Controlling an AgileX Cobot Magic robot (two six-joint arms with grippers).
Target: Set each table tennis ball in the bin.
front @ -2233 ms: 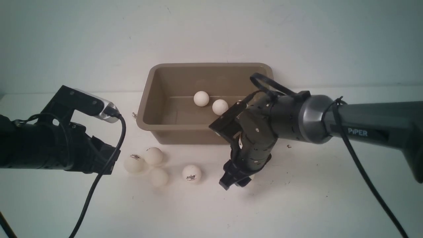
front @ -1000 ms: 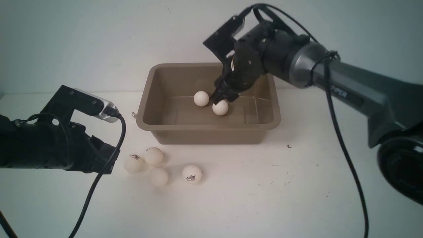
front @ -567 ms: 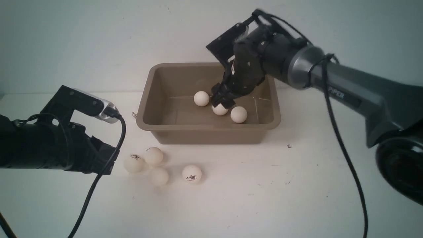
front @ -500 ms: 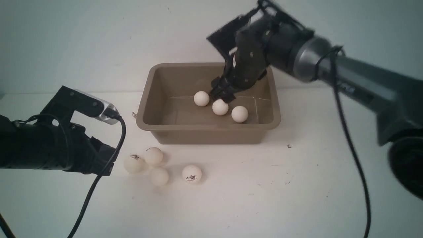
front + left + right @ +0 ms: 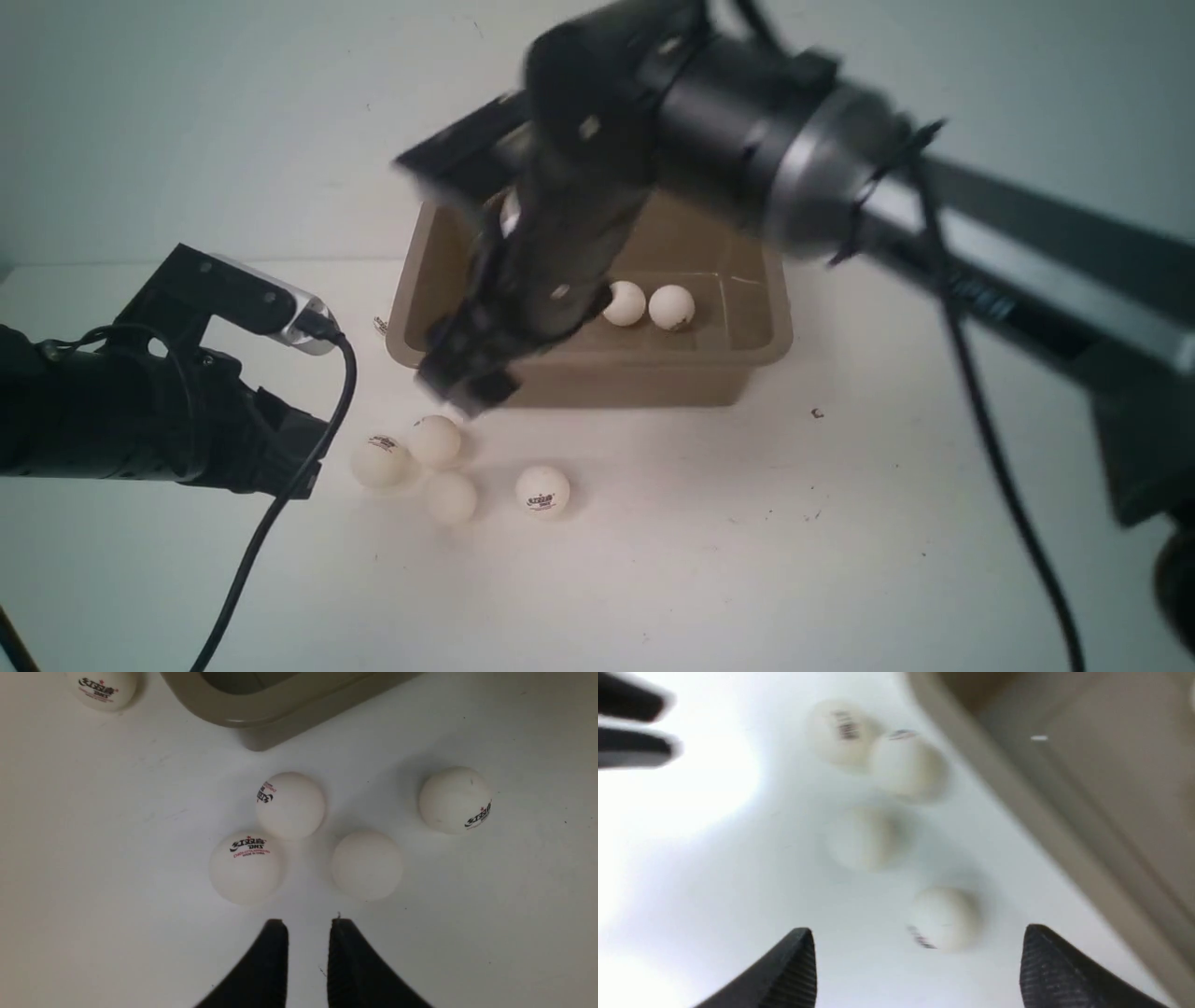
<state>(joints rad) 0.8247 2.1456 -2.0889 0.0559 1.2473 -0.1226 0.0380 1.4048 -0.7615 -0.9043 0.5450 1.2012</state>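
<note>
Well, right fingers (image 5: 789, 970) gape empty; four balls (image 5: 434, 441) clustered beside bin (image 5: 653, 385).

A white tabletop (image 5: 747, 560), faintly speckled, meets a plain pale wall (image 5: 233, 112), seemingly greenish-grey, under soft light.

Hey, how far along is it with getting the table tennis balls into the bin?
Not done yet: at least two table tennis balls lie in the bin; the arm hides part of its floor. In hand: nothing; the right gripper hangs open and empty above the balls in front of the bin. Left: four balls clustered there and a fifth ball left of the bin.
</note>
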